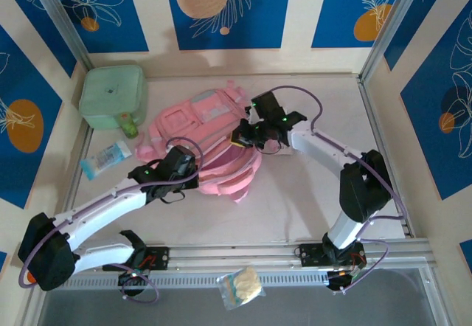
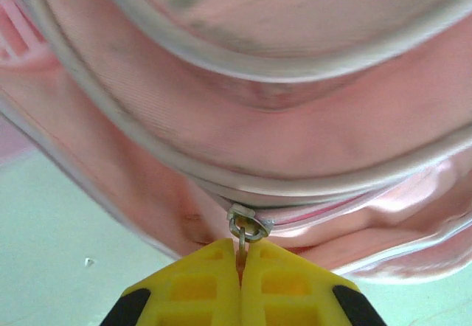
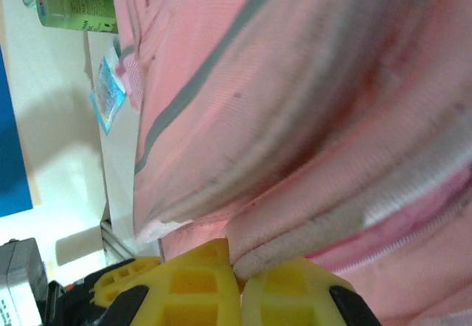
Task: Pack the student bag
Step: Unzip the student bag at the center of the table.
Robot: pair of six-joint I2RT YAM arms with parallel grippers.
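Pink student bag (image 1: pixel 206 123), blurred, pinched by left hand (image 2: pixel 241 258) and right hand (image 3: pixel 234 265).

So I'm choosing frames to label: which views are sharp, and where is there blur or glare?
Top view: even light, sharp, soft shadows on the table, bag crisp. Left wrist view: zip pull in focus, bag fabric further up smeared, some sheen on the right. Right wrist view: fabric blurred towards the upper right, green bottle fairly clear.

student bag (image 1: pixel 214 138) mid-table | case (image 1: pixel 112 96) behind-left | packet (image 1: pixel 105 158) left, perhaps touching
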